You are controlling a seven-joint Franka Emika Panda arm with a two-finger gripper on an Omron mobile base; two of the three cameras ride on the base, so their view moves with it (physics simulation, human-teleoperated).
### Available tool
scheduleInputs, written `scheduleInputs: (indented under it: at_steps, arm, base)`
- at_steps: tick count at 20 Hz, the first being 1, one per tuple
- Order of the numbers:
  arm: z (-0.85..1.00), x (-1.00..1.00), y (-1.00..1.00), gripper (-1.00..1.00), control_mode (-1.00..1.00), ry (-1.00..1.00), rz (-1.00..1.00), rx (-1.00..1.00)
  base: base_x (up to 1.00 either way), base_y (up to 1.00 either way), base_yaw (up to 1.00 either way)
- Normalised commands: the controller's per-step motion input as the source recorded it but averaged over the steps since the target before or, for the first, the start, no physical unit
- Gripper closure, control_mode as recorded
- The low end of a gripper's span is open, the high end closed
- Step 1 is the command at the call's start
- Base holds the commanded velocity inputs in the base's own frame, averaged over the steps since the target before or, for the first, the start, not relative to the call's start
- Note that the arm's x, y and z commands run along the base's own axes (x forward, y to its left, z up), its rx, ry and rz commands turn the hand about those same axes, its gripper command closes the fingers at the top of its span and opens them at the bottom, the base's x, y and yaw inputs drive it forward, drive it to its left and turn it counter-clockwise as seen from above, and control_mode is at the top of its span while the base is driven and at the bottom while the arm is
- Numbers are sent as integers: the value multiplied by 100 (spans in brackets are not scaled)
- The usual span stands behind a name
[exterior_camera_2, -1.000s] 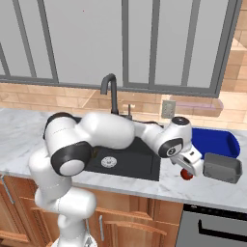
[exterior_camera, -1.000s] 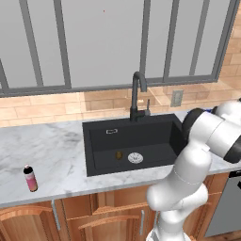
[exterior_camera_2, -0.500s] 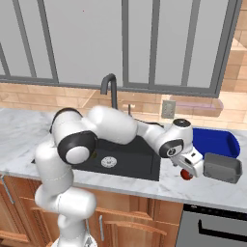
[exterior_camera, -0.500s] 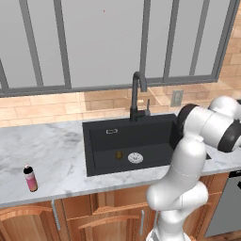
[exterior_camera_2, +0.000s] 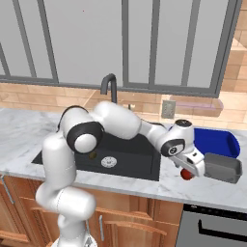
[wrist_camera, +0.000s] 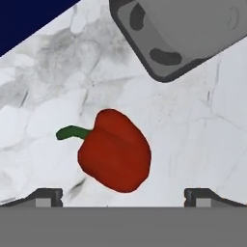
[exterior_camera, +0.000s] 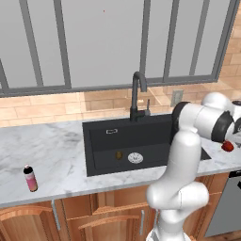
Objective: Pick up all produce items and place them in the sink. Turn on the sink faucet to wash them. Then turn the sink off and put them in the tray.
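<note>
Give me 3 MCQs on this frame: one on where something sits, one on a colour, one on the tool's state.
1. Where does the red pepper lie?
A. in the sink basin
B. on the marble counter right of the sink, beside a grey container
C. inside the blue tray

2. What colour is the pepper's stem?
A. green
B. yellow
C. white

3. How does the tool stand?
A. shut on the pepper
B. shut on the faucet lever
C. open, with the pepper lying free on the counter ahead of its fingertips

Answers:
1 B: the hand view shows it on the marble counter next to the grey container; the right base view puts it right of the sink, outside the blue tray.
2 A: a green stem sticks out of its side.
3 C: both fingertips stand wide apart, with bare marble around the pepper.
</note>
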Motion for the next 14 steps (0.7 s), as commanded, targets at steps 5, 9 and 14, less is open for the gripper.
scheduleInputs:
  at_steps: [5,9,14]
  arm:
    - [-14,8,-19,-100,-100,2,0,0]
    - [-16,8,-17,-100,-100,3,0,1]
    - [-17,1,-3,-100,-100,6,1,4]
  base:
    - [0,0,0]
    - [0,0,0]
    - [0,0,0]
